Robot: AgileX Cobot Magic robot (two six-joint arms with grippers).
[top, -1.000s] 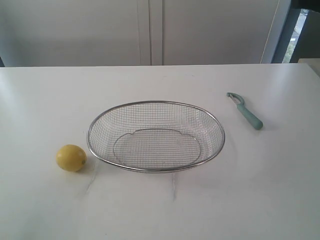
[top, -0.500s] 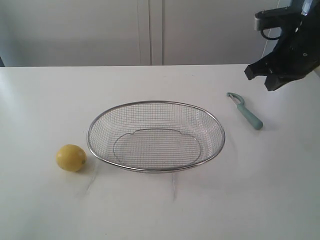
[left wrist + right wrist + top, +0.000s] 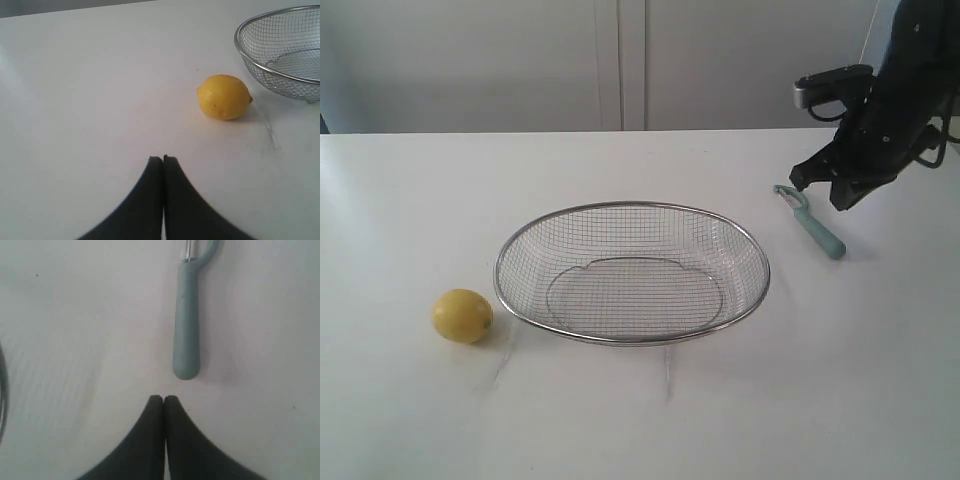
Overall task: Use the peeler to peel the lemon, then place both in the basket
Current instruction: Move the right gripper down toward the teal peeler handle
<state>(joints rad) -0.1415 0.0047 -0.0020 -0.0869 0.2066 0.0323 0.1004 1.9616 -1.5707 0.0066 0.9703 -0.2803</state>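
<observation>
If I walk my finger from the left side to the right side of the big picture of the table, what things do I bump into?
lemon → basket → peeler

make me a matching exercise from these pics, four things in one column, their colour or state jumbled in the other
Things:
1 lemon
2 peeler
3 basket
4 right gripper

Descriptions:
a silver wire mesh, nothing in it
b shut, empty, just short of a handle's end
c yellow, lying left of the basket in the exterior view
d teal handle, lying right of the basket in the exterior view

Pairs: 1-c; 2-d; 3-a; 4-b
</observation>
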